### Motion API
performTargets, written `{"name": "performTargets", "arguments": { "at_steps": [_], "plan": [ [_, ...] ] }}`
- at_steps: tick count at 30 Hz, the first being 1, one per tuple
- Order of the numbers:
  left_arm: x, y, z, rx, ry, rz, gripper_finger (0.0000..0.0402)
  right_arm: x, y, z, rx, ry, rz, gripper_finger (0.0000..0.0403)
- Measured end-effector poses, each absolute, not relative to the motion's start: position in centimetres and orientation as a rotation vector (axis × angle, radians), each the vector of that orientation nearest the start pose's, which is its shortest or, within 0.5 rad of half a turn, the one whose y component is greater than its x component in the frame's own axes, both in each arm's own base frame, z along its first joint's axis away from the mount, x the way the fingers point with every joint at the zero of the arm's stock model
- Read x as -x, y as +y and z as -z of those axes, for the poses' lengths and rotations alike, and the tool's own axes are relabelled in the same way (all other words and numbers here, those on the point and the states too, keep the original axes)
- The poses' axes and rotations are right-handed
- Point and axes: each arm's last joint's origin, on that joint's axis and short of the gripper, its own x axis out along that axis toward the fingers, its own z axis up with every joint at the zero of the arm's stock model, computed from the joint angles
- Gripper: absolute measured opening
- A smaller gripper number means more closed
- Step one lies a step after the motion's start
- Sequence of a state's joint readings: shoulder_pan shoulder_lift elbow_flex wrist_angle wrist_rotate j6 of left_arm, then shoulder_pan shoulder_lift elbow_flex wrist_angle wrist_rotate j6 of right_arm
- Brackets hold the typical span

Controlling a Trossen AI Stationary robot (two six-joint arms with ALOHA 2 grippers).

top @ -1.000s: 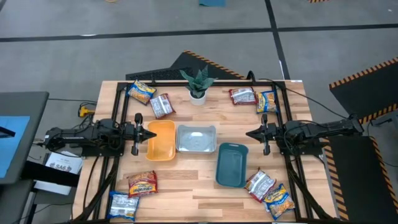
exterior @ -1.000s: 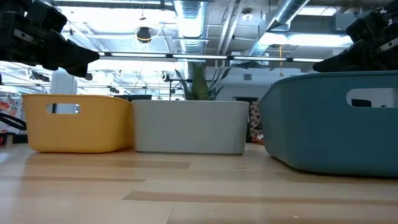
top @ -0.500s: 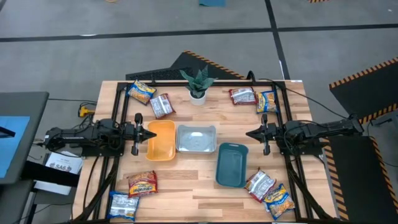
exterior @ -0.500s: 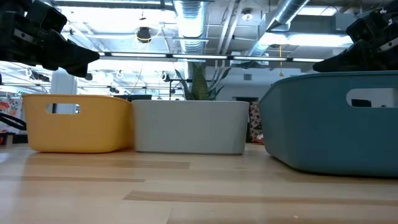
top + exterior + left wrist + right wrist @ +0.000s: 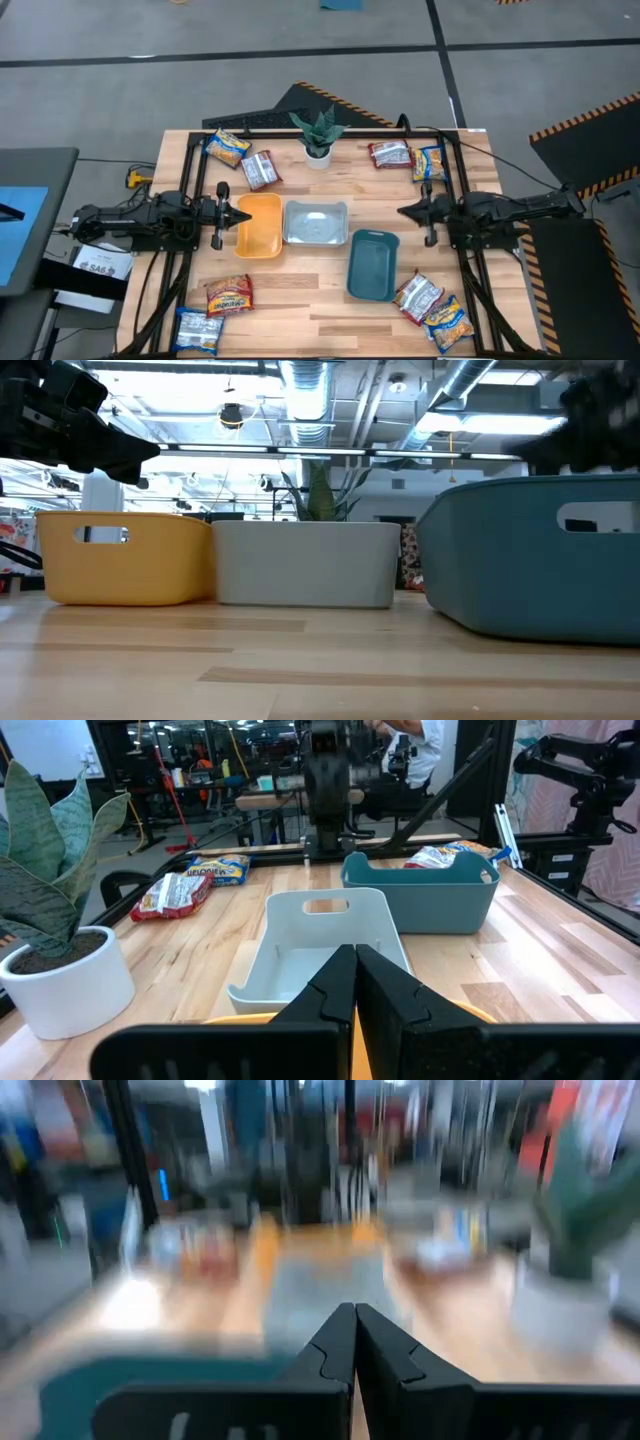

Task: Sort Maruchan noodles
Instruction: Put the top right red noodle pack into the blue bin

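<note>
Eight Maruchan noodle packets lie flat on the table in pairs. A yellow-and-blue one [image 5: 228,148] and a silver-and-red one [image 5: 260,169] are far left. A red one [image 5: 389,154] and a yellow one [image 5: 430,162] are far right. An orange-red one [image 5: 230,295] and a silver one [image 5: 198,330] are near left. A silver-and-red one [image 5: 418,297] and a yellow one [image 5: 447,324] are near right. My left gripper [image 5: 245,213] hovers shut over the orange tray's left rim. My right gripper [image 5: 402,212] hovers shut, to the right of the clear tray.
Three trays stand mid-table: orange [image 5: 259,225], clear [image 5: 315,222] and teal [image 5: 373,264], the teal one nearer and to the right. A potted plant [image 5: 318,137] stands at the far middle. A black frame rail runs along the table's left, far and right sides.
My right gripper has started moving, rising slightly; it is blurred in the low view, and the scene in its wrist view is blurred. It stays shut. The packets and trays have not moved.
</note>
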State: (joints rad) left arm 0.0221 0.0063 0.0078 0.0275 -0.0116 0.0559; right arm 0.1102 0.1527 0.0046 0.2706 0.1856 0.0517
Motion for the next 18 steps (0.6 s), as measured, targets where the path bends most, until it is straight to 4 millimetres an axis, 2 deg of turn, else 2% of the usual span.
{"name": "performTargets", "arguments": {
  "at_steps": [4, 6, 11, 13, 18],
  "plan": [
    [-9.8, 0.2, -16.8, -0.056, -0.028, -0.035, 0.0, -10.2, 0.3, -20.5, -0.113, -0.405, 0.089, 0.0031],
    [-9.8, 0.2, -16.8, -0.056, -0.028, -0.035, 0.0, -10.4, 0.0, -21.4, -0.125, -0.468, 0.147, 0.0032],
    [-9.8, 0.2, -16.8, -0.056, -0.028, -0.035, 0.0, -13.2, -1.7, -22.7, -0.163, -0.307, 0.411, 0.0063],
    [-9.8, 0.2, -16.8, -0.056, -0.028, -0.034, 0.0, -14.8, -2.8, -22.9, -0.167, -0.178, 0.526, 0.0087],
    [-9.8, 0.3, -16.8, -0.056, -0.028, -0.035, 0.0, -18.0, -7.5, -22.5, -0.224, 0.155, 0.878, 0.0167]
  ]
}}
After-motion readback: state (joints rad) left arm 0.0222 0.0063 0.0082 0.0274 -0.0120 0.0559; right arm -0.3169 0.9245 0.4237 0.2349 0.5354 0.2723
